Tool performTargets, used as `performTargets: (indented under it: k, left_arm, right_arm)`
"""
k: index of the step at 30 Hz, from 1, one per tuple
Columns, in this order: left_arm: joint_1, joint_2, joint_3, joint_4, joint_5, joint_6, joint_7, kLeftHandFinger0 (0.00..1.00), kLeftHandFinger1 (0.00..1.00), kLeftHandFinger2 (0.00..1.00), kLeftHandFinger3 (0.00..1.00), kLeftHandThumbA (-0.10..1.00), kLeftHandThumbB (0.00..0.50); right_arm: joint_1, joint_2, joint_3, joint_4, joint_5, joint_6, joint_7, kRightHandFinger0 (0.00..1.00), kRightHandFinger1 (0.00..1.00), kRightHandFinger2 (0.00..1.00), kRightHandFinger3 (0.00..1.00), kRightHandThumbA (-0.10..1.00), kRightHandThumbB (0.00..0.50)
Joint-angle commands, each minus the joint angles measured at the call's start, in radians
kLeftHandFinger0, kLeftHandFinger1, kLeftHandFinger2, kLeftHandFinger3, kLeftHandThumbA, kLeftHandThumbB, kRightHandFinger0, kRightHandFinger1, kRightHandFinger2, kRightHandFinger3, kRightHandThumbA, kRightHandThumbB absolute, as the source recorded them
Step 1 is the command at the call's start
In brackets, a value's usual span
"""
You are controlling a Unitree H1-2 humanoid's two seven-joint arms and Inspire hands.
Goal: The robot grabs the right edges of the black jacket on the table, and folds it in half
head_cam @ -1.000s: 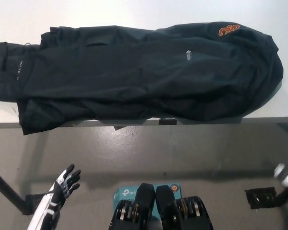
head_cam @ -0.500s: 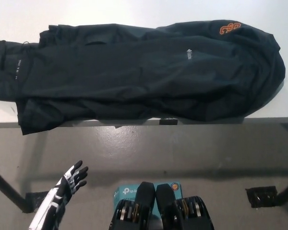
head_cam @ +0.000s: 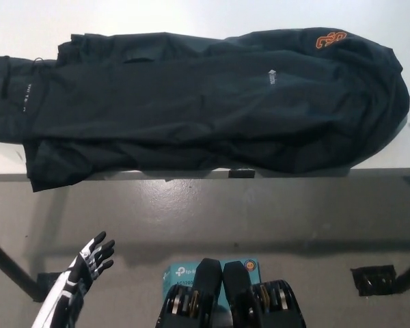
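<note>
White bench top (head_cam: 191, 17) fills the upper part of your head view, with a grey floor (head_cam: 260, 219) showing below its near edge. You have the black fabric jacket (head_cam: 191, 102) lying flat across nearly the whole width of the bench, its long axis running left to right. Its rounded, bulkier end sits at picture right, where you can see an orange logo (head_cam: 330, 39) near the far edge and a small white mark (head_cam: 273, 78) toward the middle. At picture left the jacket narrows into a cuffed part that reaches close to the left frame edge. Along the near side the fabric spills slightly over the bench edge, most clearly at the lower left corner, where a flap hangs down past the rim.

Your white left hand (head_cam: 89, 260) is low in the lower left of the view, over the floor and well apart from the jacket. Its fingers are spread and it holds nothing. Your right hand is not in this view, so you cannot read its state from here.

On the floor near the bottom middle you can see a teal box (head_cam: 174, 277) with white lettering. A small dark object (head_cam: 373, 279) lies on the floor toward the lower right, too small to identify.
</note>
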Motion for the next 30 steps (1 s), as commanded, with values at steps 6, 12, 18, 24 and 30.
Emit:
performTargets:
  k: [6,12,18,24,30]
  left_arm:
    - [0.003,-0.006,0.011,-0.015,-0.005,-0.038,0.001,1.0,1.0,1.0,1.0,1.0,0.393]
    - [0.012,-0.009,0.014,-0.025,-0.013,-0.036,-0.003,1.0,1.0,1.0,1.0,1.0,0.383]
    - [0.009,-0.02,0.014,-0.029,-0.007,-0.034,0.004,1.0,1.0,1.0,1.0,1.0,0.389]
    - [0.0,-0.024,0.021,-0.031,-0.007,-0.031,0.006,1.0,1.0,1.0,1.0,1.0,0.397]
    - [-0.005,-0.028,0.023,-0.035,-0.001,-0.028,0.01,1.0,1.0,1.0,1.0,1.0,0.404]
  right_arm:
    - [-0.103,-0.06,0.017,0.227,-0.02,-0.096,0.076,1.0,1.0,1.0,1.0,1.0,0.3]
    - [-0.11,-0.069,0.03,0.301,-0.038,-0.142,0.098,1.0,1.0,1.0,1.0,1.0,0.289]
    - [-0.143,-0.069,0.027,0.413,-0.038,-0.17,0.117,1.0,1.0,1.0,1.0,1.0,0.319]
    - [-0.169,-0.061,0.015,0.501,-0.022,-0.196,0.138,1.0,1.0,1.0,1.0,1.0,0.33]
    - [-0.192,-0.053,0.002,0.563,-0.017,-0.221,0.145,1.0,1.0,1.0,1.0,1.0,0.32]
